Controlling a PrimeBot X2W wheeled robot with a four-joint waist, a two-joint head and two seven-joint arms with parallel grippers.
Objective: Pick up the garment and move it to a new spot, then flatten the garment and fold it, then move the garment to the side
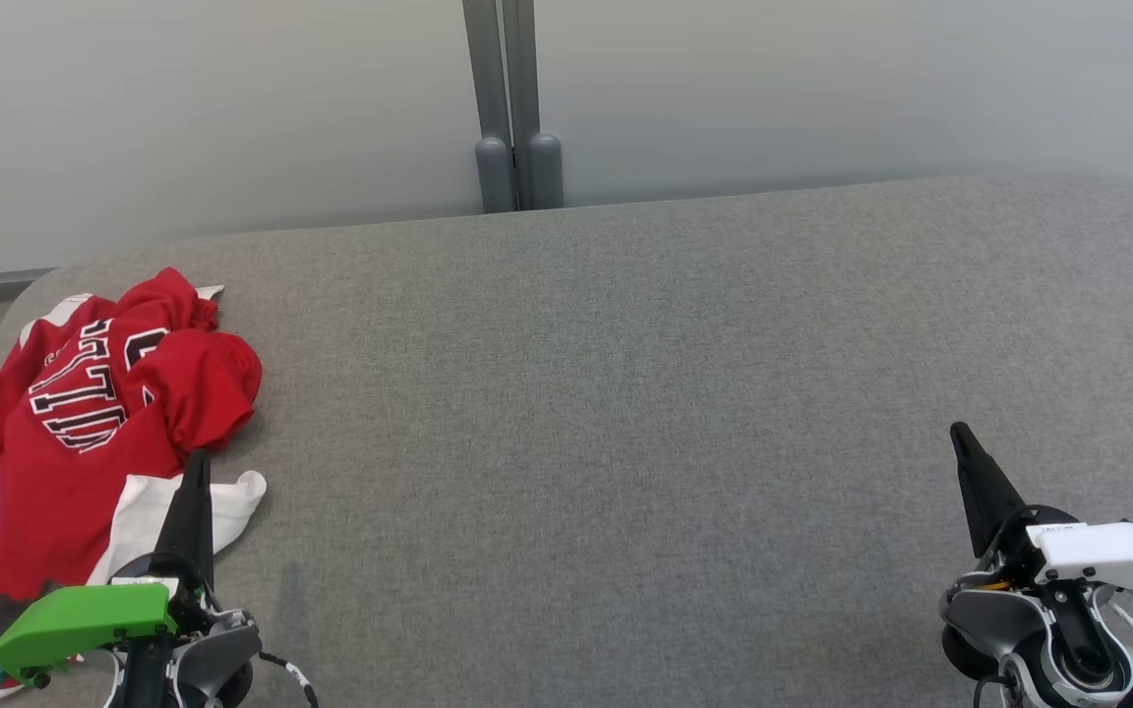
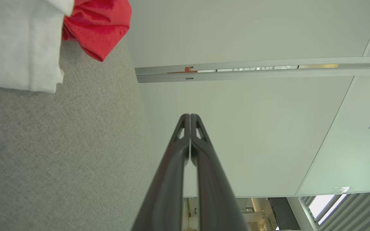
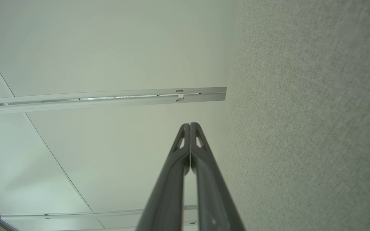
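So the garment is a red sports-jersey type top made of thin cloth. It has white panels, a couple of white stripes running down one side, and big white block lettering outlined in dark on the front. The creases make the lettering hard to read, so I can't tell what it says. It's all bunched up, not flat at all: one red bit is rolled over into a rounded lump on top, and a white flap with a stitched hem sticks out toward the middle. It's lying at the far left end of the grey fabric-covered bench, right up to that rounded edge.

The left pincer has the bright green cover on its wrist and is at the lower left, just beside that white flap. In the head view its dark fingers overlap the white cloth. In the left wrist view the fingers are pressed together with nothing between them, and the cloth sits off to the side, not in the grip. I can't really tell whether the side of a finger brushes the fabric.

The right pincer, with the white cover, is way over at the lower right above bare bench, well apart from the garment. Its fingers are closed together too and hold nothing.

Behind the bench there's a pale wall with a grey double post in the middle.
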